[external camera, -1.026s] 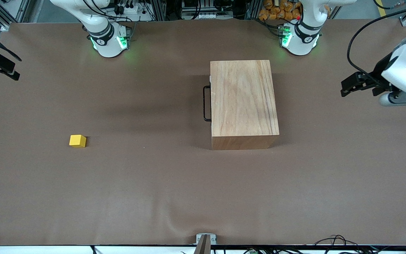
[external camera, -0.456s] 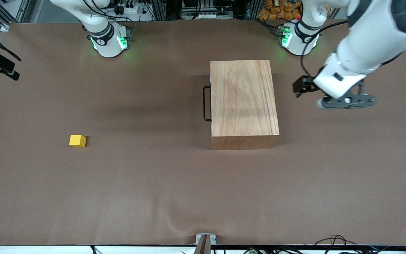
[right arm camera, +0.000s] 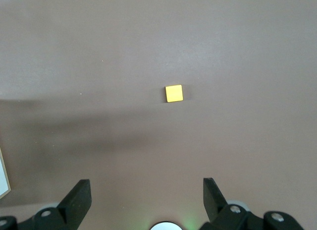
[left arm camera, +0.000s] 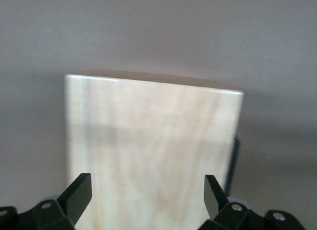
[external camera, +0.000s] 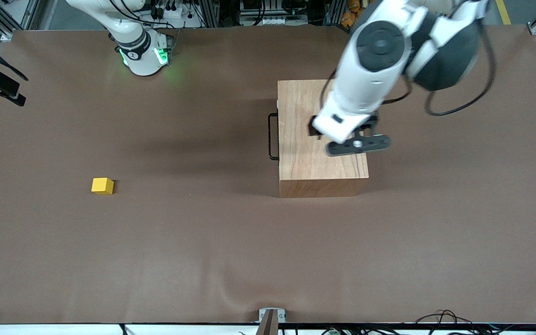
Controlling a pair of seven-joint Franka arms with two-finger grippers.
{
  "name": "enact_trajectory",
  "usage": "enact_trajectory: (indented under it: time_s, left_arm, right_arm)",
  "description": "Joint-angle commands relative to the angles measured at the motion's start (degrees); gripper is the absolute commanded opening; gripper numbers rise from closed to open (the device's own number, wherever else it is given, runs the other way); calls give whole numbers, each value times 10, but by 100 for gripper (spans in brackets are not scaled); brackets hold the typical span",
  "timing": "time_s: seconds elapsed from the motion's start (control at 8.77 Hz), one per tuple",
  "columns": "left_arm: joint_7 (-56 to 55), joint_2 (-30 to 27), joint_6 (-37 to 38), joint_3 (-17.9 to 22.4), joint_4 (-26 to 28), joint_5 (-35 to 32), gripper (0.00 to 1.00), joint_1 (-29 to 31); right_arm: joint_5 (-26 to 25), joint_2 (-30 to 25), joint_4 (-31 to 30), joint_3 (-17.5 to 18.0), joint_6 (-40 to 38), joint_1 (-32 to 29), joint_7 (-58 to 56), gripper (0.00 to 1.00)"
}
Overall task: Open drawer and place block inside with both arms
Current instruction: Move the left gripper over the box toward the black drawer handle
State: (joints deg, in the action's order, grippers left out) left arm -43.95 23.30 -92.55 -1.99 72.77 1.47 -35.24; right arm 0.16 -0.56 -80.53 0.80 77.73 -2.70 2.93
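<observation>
You've got the left gripper (left arm camera: 145,200) up over the wooden box (external camera: 321,139), fingers (left arm camera: 79,193) spread wide, holding nothing. Drawer's shut in the box w/ its black handle (external camera: 272,137) facing the right arm's end. Block (external camera: 102,185) sits on the surface (external camera: 203,256), well apart from the box toward the right arm's end. Right gripper (right arm camera: 146,200) hangs high above the block, fingers open, empty.

The front view looks down from high across the table (external camera: 203,260), facing the robots' bases at the top of the frame. The left wrist view looks down close on the wooden box (left arm camera: 153,150), also shown in the front view. The right wrist view looks down from higher on the block (right arm camera: 174,93), shared with the front view.
</observation>
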Motion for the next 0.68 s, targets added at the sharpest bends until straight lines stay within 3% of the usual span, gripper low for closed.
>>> enact_trajectory:
  time_s: [0.0,0.11,0.46,0.57]
  left_arm:
    - [-52,45,-36,8,-39,-9,100,-52]
    - [-80,66,-39,15,-52,-11,100,-82]
    - [-119,147,-40,139,-112,-13,100,-232]
    - [-133,176,-42,164,-129,-12,100,-263]
  right_arm:
    - [-1,5,12,5,-7,-8,-5,100]
    - [-1,5,12,5,-7,-8,-5,100]
    - [-1,5,12,5,-7,-8,-5,100]
    - [-1,5,12,5,-7,-8,-5,100]
